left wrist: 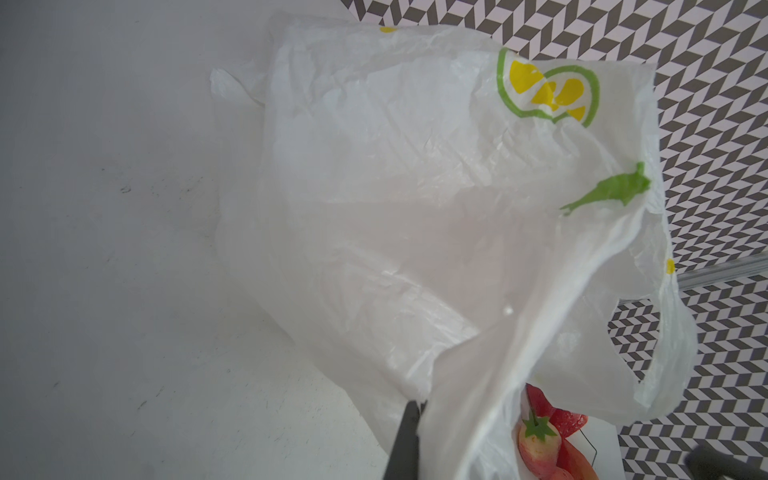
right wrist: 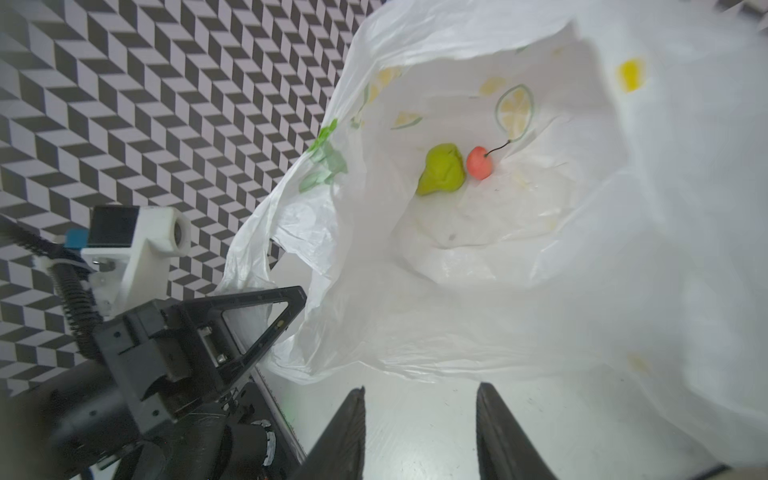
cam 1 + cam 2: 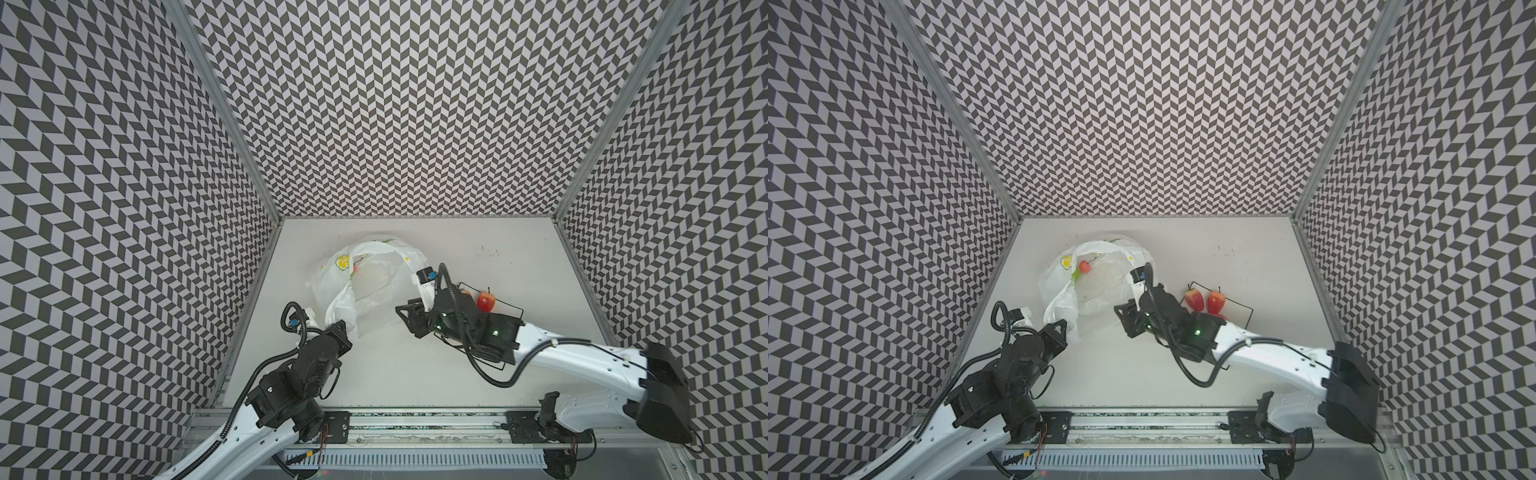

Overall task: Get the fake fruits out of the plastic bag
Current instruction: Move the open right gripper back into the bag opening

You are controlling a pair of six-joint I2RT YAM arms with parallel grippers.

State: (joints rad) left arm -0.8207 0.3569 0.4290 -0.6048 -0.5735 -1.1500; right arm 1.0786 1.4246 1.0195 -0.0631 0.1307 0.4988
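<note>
Thin white crinkly plastic bag with lemon prints (image 3: 374,282) lies open, mouth facing right gripper (image 2: 419,392). Right fingers apart, empty, just before mouth. Yellow-green pear-shaped fruit (image 2: 442,168) and small round red cherry (image 2: 479,163) side by side deep inside, well past fingertips. Left gripper (image 3: 341,328) fingers together, pinching bag edge.

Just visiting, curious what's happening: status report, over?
Left gripper shut on plastic bag rim. Right gripper open, empty, facing bag mouth. Pear, cherry inside; strawberries out on sheet. Path clear.

plastic bag (image 3: 374,274) pinched by left pincer (image 3: 342,330), right pincer (image 3: 409,321) just beside it, strawberry (image 3: 485,301) farther right
</note>
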